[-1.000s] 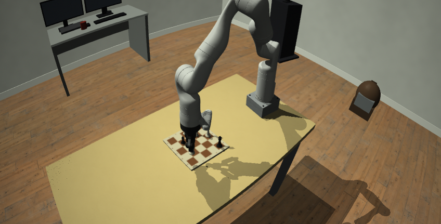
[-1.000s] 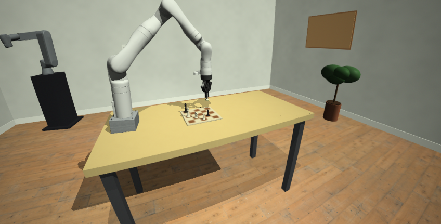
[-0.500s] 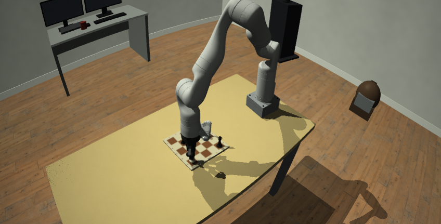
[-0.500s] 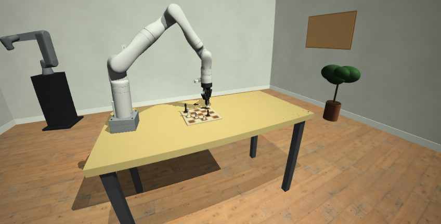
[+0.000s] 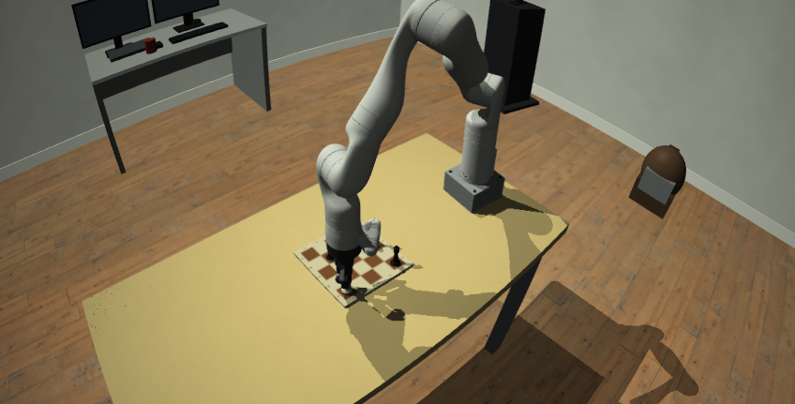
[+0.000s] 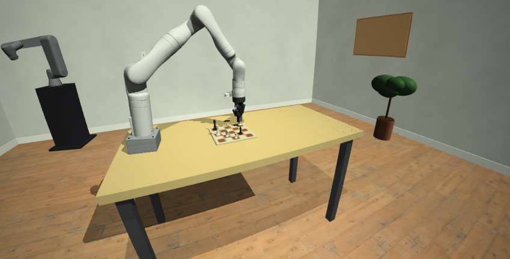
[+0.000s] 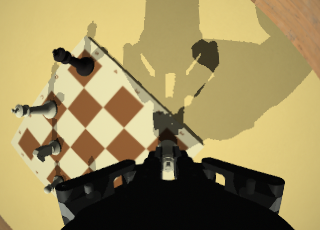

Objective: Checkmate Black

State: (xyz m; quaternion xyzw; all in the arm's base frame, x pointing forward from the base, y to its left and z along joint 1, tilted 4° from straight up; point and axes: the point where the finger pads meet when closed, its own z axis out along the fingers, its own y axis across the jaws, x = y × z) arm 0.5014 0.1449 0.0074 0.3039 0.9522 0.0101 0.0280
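Note:
The small chessboard [image 5: 353, 269] lies on the yellow table. My gripper [image 5: 344, 284] points straight down over the board's corner nearest the table's front edge. It is shut on a small white chess piece [image 7: 167, 165], which shows between the fingers in the wrist view. The piece hangs low over a corner square; I cannot tell whether it touches. A tall black piece [image 5: 395, 255] stands at the board's right corner and also shows in the wrist view [image 7: 74, 61]. A white piece [image 7: 36, 110] and a dark piece [image 7: 48, 149] stand along the far edge. My arm hides several squares in the top view.
The robot's base [image 5: 472, 187] sits on the table behind the board. In the exterior view several pieces [image 6: 228, 133] stand on the board [image 6: 232, 134]. The table edge runs well to the right of the board [image 5: 535, 244].

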